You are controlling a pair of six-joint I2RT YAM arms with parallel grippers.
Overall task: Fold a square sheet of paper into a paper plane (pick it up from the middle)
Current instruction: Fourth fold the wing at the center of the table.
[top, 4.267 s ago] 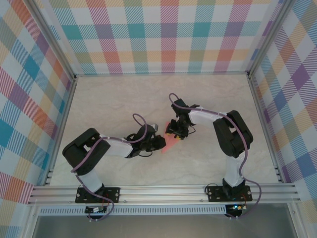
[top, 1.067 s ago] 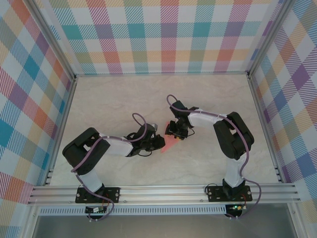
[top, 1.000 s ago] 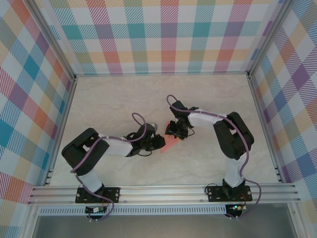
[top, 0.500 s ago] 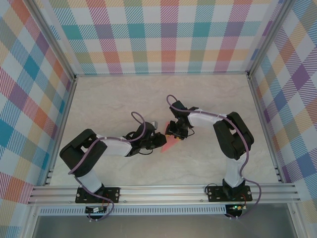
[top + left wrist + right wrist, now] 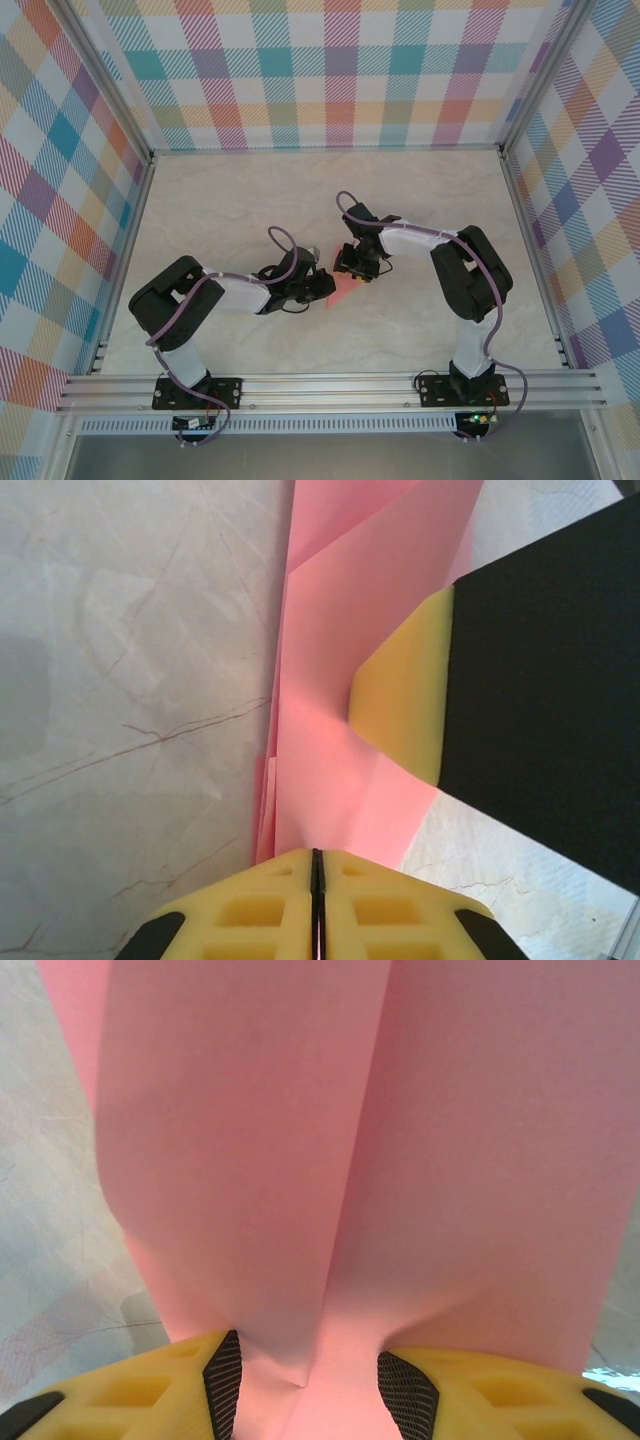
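The square sheet of paper (image 5: 345, 291), salmon pink and folded into a pointed wedge, lies mid-table between both arms. My left gripper (image 5: 322, 286) reaches it from the left. In the left wrist view its yellow jaws (image 5: 316, 858) are shut, with the paper beneath them. My right gripper (image 5: 354, 266) comes down on the wedge from the far side. One of its yellow fingers (image 5: 405, 705) rests on the paper. In the right wrist view its jaws (image 5: 313, 1380) stand apart, with a creased fold of the paper (image 5: 350, 1140) running between the mesh pads (image 5: 222, 1375).
The pale marble tabletop (image 5: 230, 210) is boxed in by plaid walls (image 5: 340, 80) at the back and on both sides. An aluminium rail (image 5: 330, 385) with both arm bases runs along the near edge.
The left jaws have stayed shut, and the left arm's elbow has shifted slightly. The paper and the right arm stay where they were.
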